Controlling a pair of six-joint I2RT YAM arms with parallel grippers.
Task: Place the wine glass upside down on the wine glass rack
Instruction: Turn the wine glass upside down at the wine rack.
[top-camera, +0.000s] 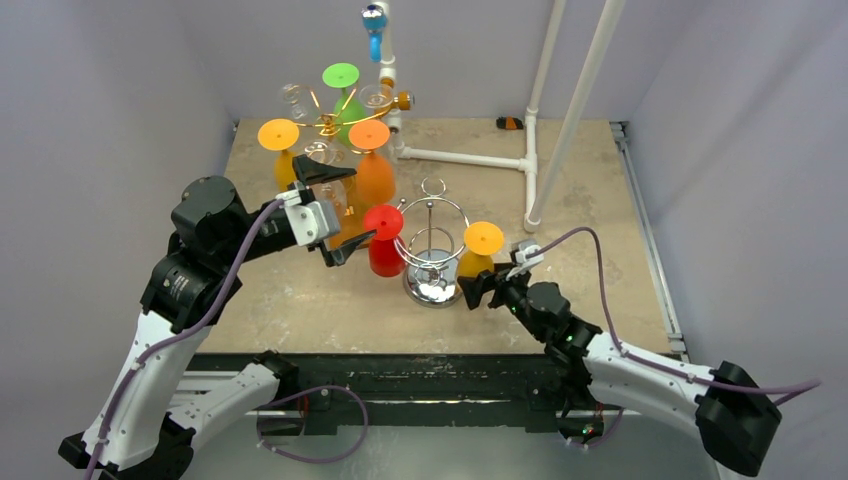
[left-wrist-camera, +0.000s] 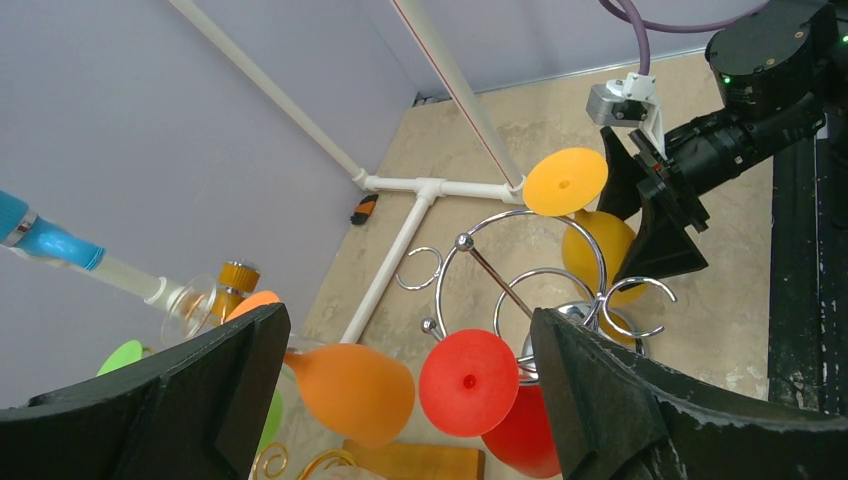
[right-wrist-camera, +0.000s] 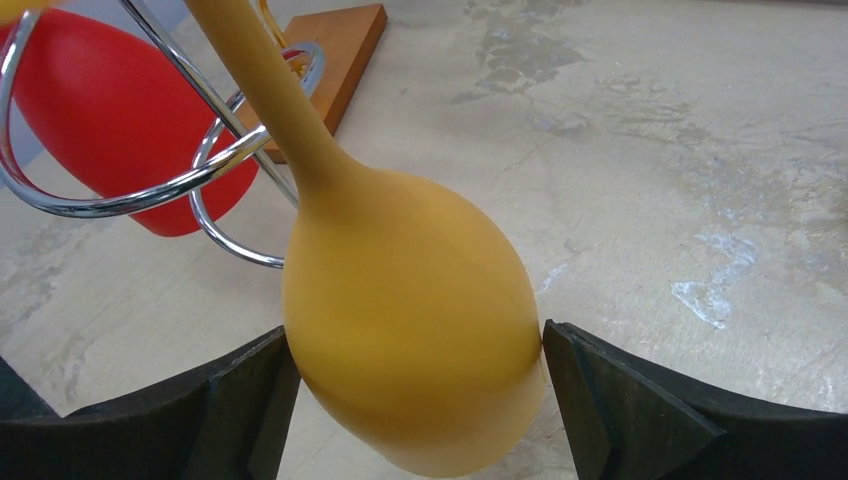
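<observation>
Yellow wine glass (right-wrist-camera: 400, 260) hangs bowl-down by its foot from the chrome rack (top-camera: 432, 290); right gripper (right-wrist-camera: 415, 330) flanks its bowl, grip cannot be told; left gripper (left-wrist-camera: 408, 312) gapes empty.

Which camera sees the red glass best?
The top camera: the red glass shows whole, upside down by the chrome rack. The left wrist view cuts off its bowl; the right wrist view catches only a piece.

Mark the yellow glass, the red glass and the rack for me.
yellow glass (right-wrist-camera: 410, 330), right wrist view, on its bowl.
red glass (top-camera: 383, 222), top external view, on its round foot.
rack (top-camera: 432, 290), top external view, on its chrome base.
</observation>
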